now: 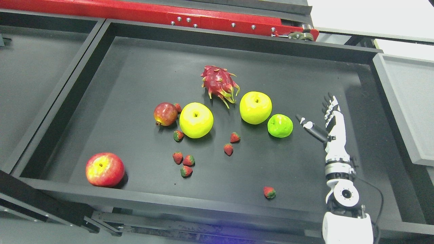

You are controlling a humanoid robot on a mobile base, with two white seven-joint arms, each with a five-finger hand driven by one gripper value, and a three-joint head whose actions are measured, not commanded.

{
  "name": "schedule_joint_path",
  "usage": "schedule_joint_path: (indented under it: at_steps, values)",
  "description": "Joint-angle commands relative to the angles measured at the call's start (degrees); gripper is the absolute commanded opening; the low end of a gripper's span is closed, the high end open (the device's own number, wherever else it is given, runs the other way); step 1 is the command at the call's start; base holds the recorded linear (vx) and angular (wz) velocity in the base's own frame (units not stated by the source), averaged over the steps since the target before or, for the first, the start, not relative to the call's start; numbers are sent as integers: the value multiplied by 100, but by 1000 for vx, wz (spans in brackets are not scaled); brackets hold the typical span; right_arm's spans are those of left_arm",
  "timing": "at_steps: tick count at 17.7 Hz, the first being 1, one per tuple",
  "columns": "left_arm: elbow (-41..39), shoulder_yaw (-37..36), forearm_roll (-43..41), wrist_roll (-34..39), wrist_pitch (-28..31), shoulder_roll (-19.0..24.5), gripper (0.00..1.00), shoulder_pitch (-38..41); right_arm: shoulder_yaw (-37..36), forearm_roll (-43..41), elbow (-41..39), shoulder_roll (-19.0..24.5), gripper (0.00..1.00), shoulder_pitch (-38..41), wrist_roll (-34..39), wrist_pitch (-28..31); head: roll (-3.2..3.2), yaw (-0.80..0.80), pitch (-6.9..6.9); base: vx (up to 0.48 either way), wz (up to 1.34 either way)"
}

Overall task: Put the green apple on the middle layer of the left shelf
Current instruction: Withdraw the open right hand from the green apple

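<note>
Hovering right hand (327, 117) fingers spread wide, holding nothing, near green apple (280, 125), black tray (237, 44), red rail (152, 13) behind

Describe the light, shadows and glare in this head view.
Head view: bright overhead light; the green apple and the yellow apples look overexposed, almost glowing. Soft short shadows sit under the fruit on the black tray. The top right corner is washed out white. A bluish flare shows at the bottom edge. The right hand is sharp, not blurred.

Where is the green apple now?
In the head view the green apple lies right of centre in the black tray, beside a yellow apple.
</note>
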Motion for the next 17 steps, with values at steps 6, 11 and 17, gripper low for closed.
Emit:
schedule_joint_path:
  at_steps: [6, 11, 17]
  values:
    - [-1, 0, 1, -5, 3, 100, 100, 52, 163, -442, -1423, -100, 100, 1278, -45, -248, 0, 0, 0, 0, 0]
    - [-1, 0, 1, 4, 3, 100, 100, 52, 347, -662, -1414, -100, 100, 1313, -151, -239, 0, 0, 0, 0, 0]
    - [-1, 0, 1, 4, 3, 100, 100, 52, 576, -662, -1414, -100, 100, 1322, -151, -239, 0, 0, 0, 0, 0]
